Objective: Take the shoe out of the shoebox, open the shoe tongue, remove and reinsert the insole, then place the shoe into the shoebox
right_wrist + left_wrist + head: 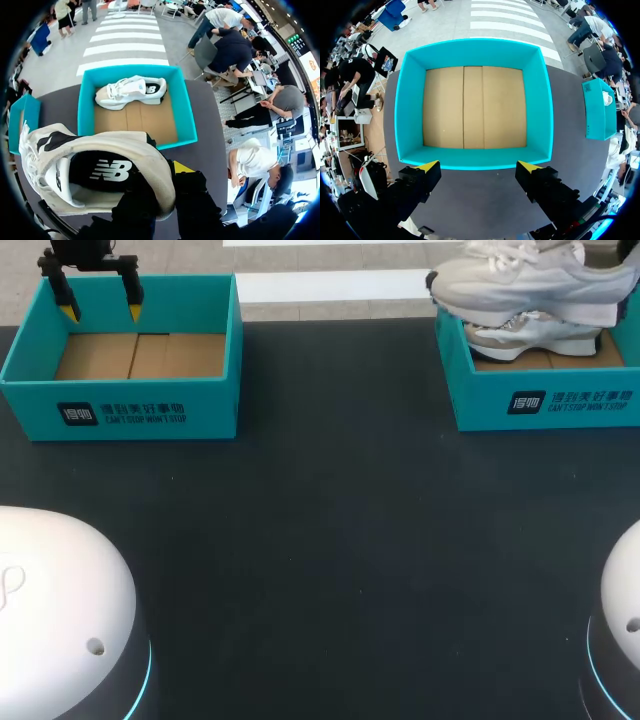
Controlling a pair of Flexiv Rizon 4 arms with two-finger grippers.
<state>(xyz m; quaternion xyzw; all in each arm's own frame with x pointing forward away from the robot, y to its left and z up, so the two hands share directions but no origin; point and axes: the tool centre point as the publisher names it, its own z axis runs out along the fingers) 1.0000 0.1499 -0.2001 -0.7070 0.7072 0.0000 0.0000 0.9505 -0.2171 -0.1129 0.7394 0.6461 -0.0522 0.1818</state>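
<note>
**Shoe clear of the box, set-down comes next**

I judge this to be the first step, taking the shoe out. My right end effector (161,176) is clamped on the heel collar of the lifted shoe (530,280). In the head view that shoe hangs above the rim of the right shoebox (545,400), at about 2 o'clock on the counter (330,540). From the right wrist I look straight down into its opening, where the dark insole (102,172) sits in place.

My left end effector (100,308) hovers with its fingers spread wide and holding nothing. It is over the inside of the left shoebox (120,412), at about 10 o'clock.

The next move, as I read it, is to carry the shoe toward 12 o'clock and set it on bare counter between the boxes. Then the left arm must come across to steady it for the tongue.

My count:
- **Shoeboxes:** two, both teal. The left one shows only its cardboard floor.
- **Shoes:** two, both pale. One is in my grip, and the second shoe (535,338) stands upright inside the right shoebox.
</note>
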